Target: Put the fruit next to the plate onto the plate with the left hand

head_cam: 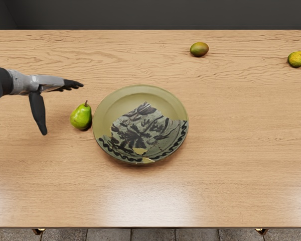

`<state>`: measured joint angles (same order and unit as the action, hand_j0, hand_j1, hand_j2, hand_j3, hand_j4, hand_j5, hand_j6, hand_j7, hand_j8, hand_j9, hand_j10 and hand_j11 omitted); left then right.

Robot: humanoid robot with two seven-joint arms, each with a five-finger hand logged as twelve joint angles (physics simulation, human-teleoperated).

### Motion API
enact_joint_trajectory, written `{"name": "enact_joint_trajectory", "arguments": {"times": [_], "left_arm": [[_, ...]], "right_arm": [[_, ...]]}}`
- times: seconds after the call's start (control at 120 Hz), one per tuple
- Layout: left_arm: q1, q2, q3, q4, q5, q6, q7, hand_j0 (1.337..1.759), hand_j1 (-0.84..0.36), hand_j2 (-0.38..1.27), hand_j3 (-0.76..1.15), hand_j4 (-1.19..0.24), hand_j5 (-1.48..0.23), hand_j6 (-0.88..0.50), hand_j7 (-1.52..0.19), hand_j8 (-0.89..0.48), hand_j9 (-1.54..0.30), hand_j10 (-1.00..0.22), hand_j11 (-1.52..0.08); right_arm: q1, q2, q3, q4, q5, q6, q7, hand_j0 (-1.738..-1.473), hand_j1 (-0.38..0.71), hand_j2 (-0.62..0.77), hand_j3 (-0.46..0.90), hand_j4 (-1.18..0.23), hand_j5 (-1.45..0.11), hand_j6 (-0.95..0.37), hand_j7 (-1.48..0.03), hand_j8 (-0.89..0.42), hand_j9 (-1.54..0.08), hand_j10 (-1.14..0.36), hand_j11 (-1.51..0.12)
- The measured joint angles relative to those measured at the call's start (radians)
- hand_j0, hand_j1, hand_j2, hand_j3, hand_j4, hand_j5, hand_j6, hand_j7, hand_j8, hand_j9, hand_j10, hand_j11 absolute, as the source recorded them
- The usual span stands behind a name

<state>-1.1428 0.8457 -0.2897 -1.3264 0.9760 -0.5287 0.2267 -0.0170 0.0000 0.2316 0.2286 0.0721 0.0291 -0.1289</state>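
left hand (45,86) splayed, empty, near pear (81,116) | pear upright, just beside plate (103,114) left rim

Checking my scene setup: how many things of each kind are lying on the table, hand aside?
Pear: 1
Mango: 1
Round yellow-green fruit: 1
Plate: 1
Total: 4
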Motion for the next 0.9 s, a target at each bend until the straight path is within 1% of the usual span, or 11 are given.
{"name": "enact_joint_trajectory", "arguments": {"times": [0.083, 0.2, 0.275, 0.367, 0.45, 0.575, 0.742, 0.9], "left_arm": [[0.016, 0.007, 0.000, -0.006, 0.021, 0.027, -0.040, 1.658, 0.35, 0.00, 0.00, 0.00, 0.00, -0.01, 0.00, -0.01, 0.00, 0.00, 0.00], [0.061, 0.010, 0.001, -0.015, 0.053, 0.087, -0.108, 1.658, 0.35, 0.00, 0.00, 0.00, 0.00, -0.01, 0.00, -0.01, 0.00, 0.00, 0.00], [0.086, 0.006, 0.000, -0.017, 0.061, 0.131, -0.137, 1.658, 0.35, 0.00, 0.00, -0.01, 0.00, -0.01, 0.00, -0.01, 0.00, 0.00, 0.00], [0.088, 0.005, -0.001, -0.017, 0.061, 0.165, -0.164, 1.658, 0.35, 0.00, 0.00, -0.01, 0.00, -0.01, 0.00, -0.01, 0.00, 0.00, 0.00], [0.092, 0.008, -0.001, -0.015, 0.054, 0.179, -0.176, 1.658, 0.35, 0.00, 0.00, -0.01, 0.00, -0.01, 0.00, -0.01, 0.00, -0.01, 0.00], [0.099, 0.013, 0.002, -0.004, -0.008, 0.185, -0.182, 1.658, 0.33, 0.01, 0.00, -0.02, -0.02, -0.02, -0.02, -0.02, -0.02, -0.02, -0.02], [0.123, 0.015, 0.003, 0.004, -0.038, 0.182, -0.183, 1.658, 0.23, 0.02, 0.00, -0.11, -0.13, -0.11, -0.13, -0.11, -0.13, -0.11, -0.13], [0.124, -0.004, -0.001, 0.025, -0.056, 0.186, -0.184, 1.658, 0.15, 0.04, 0.00, -0.17, -0.22, -0.18, -0.22, -0.18, -0.22, -0.17, -0.22]], "right_arm": [[0.000, 0.000, 0.000, 0.000, 0.000, 0.000, 0.000, -1.658, -0.32, -0.01, 0.00, -0.03, -0.03, -0.03, -0.03, -0.03, -0.03, -0.03, -0.03], [0.000, 0.000, 0.000, 0.000, 0.000, 0.000, 0.000, -1.658, -0.32, -0.01, 0.00, -0.03, -0.03, -0.03, -0.03, -0.03, -0.03, -0.03, -0.03], [0.000, 0.000, 0.000, 0.000, 0.000, 0.000, 0.000, -1.658, -0.32, -0.01, 0.00, -0.03, -0.03, -0.03, -0.03, -0.03, -0.03, -0.03, -0.03], [0.000, 0.000, 0.000, 0.001, 0.000, 0.000, 0.000, -1.658, -0.32, -0.01, 0.00, -0.03, -0.03, -0.03, -0.03, -0.03, -0.03, -0.03, -0.03], [0.000, 0.000, 0.000, 0.001, 0.000, 0.000, 0.000, -1.658, -0.32, -0.01, 0.00, -0.03, -0.03, -0.03, -0.03, -0.03, -0.03, -0.03, -0.03], [0.000, 0.000, 0.000, 0.002, 0.000, 0.000, 0.000, -1.658, -0.32, -0.01, 0.00, -0.03, -0.03, -0.03, -0.03, -0.03, -0.03, -0.03, -0.03], [0.000, 0.000, 0.000, 0.004, 0.000, 0.000, 0.000, -1.658, -0.32, -0.01, 0.00, -0.03, -0.03, -0.03, -0.03, -0.03, -0.03, -0.03, -0.03], [0.000, 0.000, 0.000, 0.005, 0.000, 0.000, 0.000, -1.658, -0.32, -0.01, 0.00, -0.03, -0.03, -0.03, -0.03, -0.03, -0.03, -0.03, -0.03]]}}
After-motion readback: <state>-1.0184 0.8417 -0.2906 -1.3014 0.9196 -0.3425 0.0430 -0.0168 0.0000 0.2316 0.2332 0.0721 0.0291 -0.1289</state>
